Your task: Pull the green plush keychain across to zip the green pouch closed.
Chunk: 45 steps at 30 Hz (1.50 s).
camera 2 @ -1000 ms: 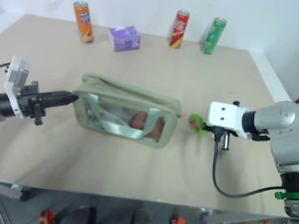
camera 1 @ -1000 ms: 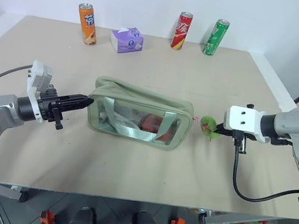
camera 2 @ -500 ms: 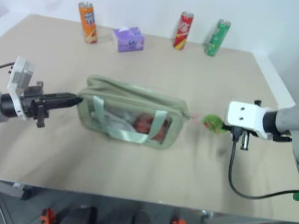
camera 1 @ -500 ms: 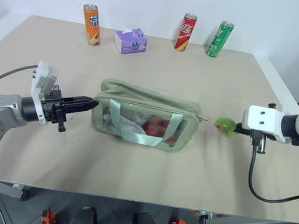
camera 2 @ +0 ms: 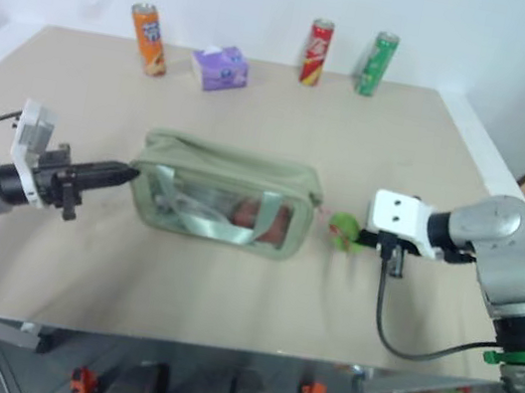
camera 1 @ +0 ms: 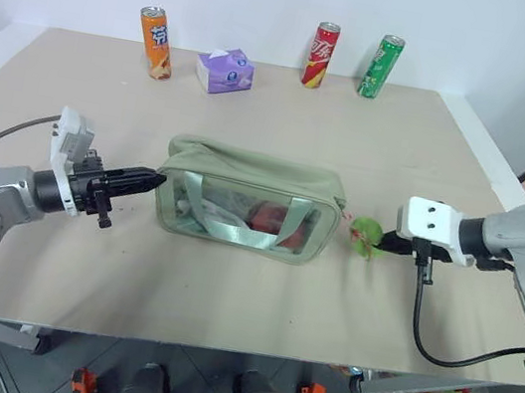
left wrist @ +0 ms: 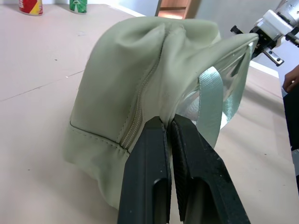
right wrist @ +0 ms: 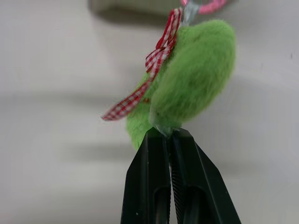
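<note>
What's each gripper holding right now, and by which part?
Left gripper is shut on the green pouch, pinching the fabric at its end seam. Right gripper is shut on the green plush keychain, gripping its lower edge.

Left gripper (left wrist: 169,127) fingertips buried in fold of green pouch (left wrist: 140,70) end; pinched fabric edge hidden between fingers. Pouch contents behind clear window (camera 1: 249,217) unreadable: reddish shape, pale wrapping, nothing more. Zipper slider position too small to tell in head views. Right gripper (right wrist: 169,133) tips sunk into fuzz of green plush keychain (right wrist: 187,88); grip point hidden. Pink link (right wrist: 205,5) beyond plush cut off by frame edge, blurred.
</note>
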Tool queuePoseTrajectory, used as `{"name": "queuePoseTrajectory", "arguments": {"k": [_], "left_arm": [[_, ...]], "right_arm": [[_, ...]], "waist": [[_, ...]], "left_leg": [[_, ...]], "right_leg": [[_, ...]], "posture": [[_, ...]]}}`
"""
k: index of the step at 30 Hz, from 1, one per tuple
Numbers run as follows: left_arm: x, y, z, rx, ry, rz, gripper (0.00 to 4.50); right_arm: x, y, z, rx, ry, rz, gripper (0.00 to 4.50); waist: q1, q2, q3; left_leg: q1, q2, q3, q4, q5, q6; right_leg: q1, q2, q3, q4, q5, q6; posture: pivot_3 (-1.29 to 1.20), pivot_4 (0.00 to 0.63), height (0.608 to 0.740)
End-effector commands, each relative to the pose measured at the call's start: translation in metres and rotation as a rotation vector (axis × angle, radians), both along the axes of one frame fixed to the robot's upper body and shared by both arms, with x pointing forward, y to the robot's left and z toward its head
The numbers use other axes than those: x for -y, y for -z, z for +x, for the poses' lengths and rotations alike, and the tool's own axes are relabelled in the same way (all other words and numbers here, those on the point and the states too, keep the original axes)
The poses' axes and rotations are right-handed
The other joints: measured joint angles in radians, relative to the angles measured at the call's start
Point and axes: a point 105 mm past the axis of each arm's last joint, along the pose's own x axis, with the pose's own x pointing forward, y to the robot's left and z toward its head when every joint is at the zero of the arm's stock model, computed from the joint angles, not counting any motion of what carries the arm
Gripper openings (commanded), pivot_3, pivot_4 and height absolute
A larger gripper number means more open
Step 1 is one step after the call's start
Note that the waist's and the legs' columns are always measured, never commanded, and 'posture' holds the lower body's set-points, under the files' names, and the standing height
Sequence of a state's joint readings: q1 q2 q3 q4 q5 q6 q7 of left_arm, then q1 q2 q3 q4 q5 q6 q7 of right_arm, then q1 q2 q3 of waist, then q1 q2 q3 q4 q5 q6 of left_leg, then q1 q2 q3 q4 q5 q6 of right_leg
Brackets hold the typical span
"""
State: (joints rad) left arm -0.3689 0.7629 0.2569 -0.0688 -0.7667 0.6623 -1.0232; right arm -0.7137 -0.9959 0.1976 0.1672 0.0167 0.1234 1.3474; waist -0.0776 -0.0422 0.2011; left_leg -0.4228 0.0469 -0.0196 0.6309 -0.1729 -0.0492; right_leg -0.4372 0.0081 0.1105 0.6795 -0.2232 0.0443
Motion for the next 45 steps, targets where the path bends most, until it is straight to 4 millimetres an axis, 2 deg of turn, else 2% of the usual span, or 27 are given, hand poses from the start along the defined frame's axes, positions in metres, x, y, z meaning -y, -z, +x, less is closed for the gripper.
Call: {"name": "queuePoseTrajectory", "arguments": {"k": [1,4,8,12,15,17,22,26,30,36,41,42,43,45], "left_arm": [[-0.005,-0.005,0.001,0.016,-0.026,0.012,0.00],[-0.005,-0.005,0.001,0.018,-0.029,0.009,0.00],[-0.005,-0.005,0.001,0.017,-0.032,0.006,0.00],[-0.005,-0.005,0.000,0.019,-0.035,0.004,0.00],[-0.006,-0.006,0.000,0.022,-0.037,0.005,0.00],[-0.006,-0.006,0.000,0.023,-0.039,0.005,0.00],[-0.007,-0.007,0.001,0.025,-0.042,0.005,0.00],[-0.006,-0.007,0.001,0.025,-0.039,0.005,0.00],[-0.006,-0.007,0.001,0.026,-0.040,0.006,0.00],[-0.006,-0.007,0.001,0.026,-0.043,0.005,0.00],[-0.006,-0.006,0.001,0.027,-0.046,0.004,0.00],[-0.006,-0.006,0.001,0.026,-0.048,0.004,0.00],[-0.007,-0.005,0.000,0.023,-0.054,0.007,0.00],[-0.013,-0.007,0.003,0.008,-0.092,-0.030,0.00]], "right_arm": [[-0.010,-0.044,0.009,0.117,-0.017,0.100,0.02],[-0.020,-0.064,0.006,0.131,-0.062,0.161,0.02],[-0.023,-0.066,0.002,0.115,-0.082,0.174,0.02],[-0.006,-0.039,0.009,0.079,-0.005,0.055,0.02],[0.000,-0.028,0.009,0.056,0.011,0.014,0.02],[-0.001,-0.017,0.006,0.027,0.001,-0.015,0.02],[-0.014,0.032,-0.014,-0.100,-0.105,-0.137,0.02],[-0.025,0.037,-0.011,-0.102,-0.119,-0.118,0.02],[-0.025,0.044,-0.009,-0.106,-0.125,-0.143,0.02],[-0.026,0.042,-0.004,-0.091,-0.125,-0.137,0.02],[-0.028,0.022,0.008,-0.034,-0.088,-0.045,0.02],[-0.028,0.014,0.010,-0.023,-0.083,-0.010,0.50],[-0.028,0.005,0.011,-0.024,-0.066,0.036,0.64],[-0.026,-0.015,0.010,-0.017,-0.052,0.135,1.24]], "waist": [[-0.002,0.000,0.000],[-0.001,0.000,0.000],[0.001,0.000,0.000],[0.001,0.000,0.000],[0.001,0.000,0.000],[0.001,0.000,0.000],[0.000,0.000,0.000],[-0.004,0.000,0.000],[-0.003,0.000,0.000],[-0.003,0.000,0.000],[-0.004,0.000,0.000],[-0.003,0.000,0.000],[-0.004,0.000,0.000],[-0.004,0.000,0.000]], "left_leg": [[0.000,0.000,0.000,0.000,0.000,0.000],[0.000,0.000,0.000,-0.001,0.000,0.000],[0.000,0.000,-0.001,-0.003,0.000,0.000],[-0.001,0.000,-0.001,-0.004,0.000,0.000],[-0.001,0.000,-0.001,-0.004,0.000,0.000],[-0.001,0.000,0.000,-0.004,0.000,0.000],[0.000,0.001,-0.001,-0.004,0.000,0.000],[0.000,0.001,0.000,-0.003,0.000,0.000],[0.000,0.001,-0.001,-0.002,0.000,0.000],[0.000,0.001,-0.001,-0.002,0.000,0.000],[0.000,0.001,-0.001,-0.002,0.000,0.000],[0.000,0.001,-0.001,-0.002,0.000,0.000],[0.000,0.001,-0.001,-0.002,0.000,0.000],[0.000,0.001,0.000,-0.002,0.000,0.000]], "right_leg": [[0.000,0.000,0.000,0.000,0.000,0.000],[0.000,0.000,0.000,0.000,0.000,0.000],[0.000,0.000,0.000,0.000,-0.001,-0.001],[-0.001,0.001,0.000,0.000,-0.001,-0.001],[-0.001,0.001,0.000,0.000,-0.001,-0.001],[-0.001,0.001,0.000,0.000,-0.001,-0.001],[-0.001,0.002,0.000,0.000,-0.001,-0.001],[-0.001,0.002,0.000,0.001,0.000,0.000],[-0.001,0.002,0.000,0.001,0.000,0.000],[-0.001,0.002,0.000,0.001,0.000,0.000],[-0.001,0.002,0.000,0.001,0.000,0.000],[-0.001,0.002,0.000,0.001,0.000,0.000],[-0.001,0.002,0.000,0.001,0.000,0.000],[-0.001,0.002,0.000,0.001,0.000,0.000]], "posture": [[0.00,0.150,0.740],[0.00,0.150,0.740],[0.00,0.150,0.740],[0.00,0.150,0.740],[0.00,0.150,0.740],[0.00,0.150,0.740],[0.00,0.150,0.740],[0.00,0.150,0.740],[0.00,0.150,0.740],[0.00,0.150,0.740],[0.00,0.150,0.740],[0.00,0.150,0.740],[0.00,0.150,0.740],[0.00,0.150,0.740]]}}
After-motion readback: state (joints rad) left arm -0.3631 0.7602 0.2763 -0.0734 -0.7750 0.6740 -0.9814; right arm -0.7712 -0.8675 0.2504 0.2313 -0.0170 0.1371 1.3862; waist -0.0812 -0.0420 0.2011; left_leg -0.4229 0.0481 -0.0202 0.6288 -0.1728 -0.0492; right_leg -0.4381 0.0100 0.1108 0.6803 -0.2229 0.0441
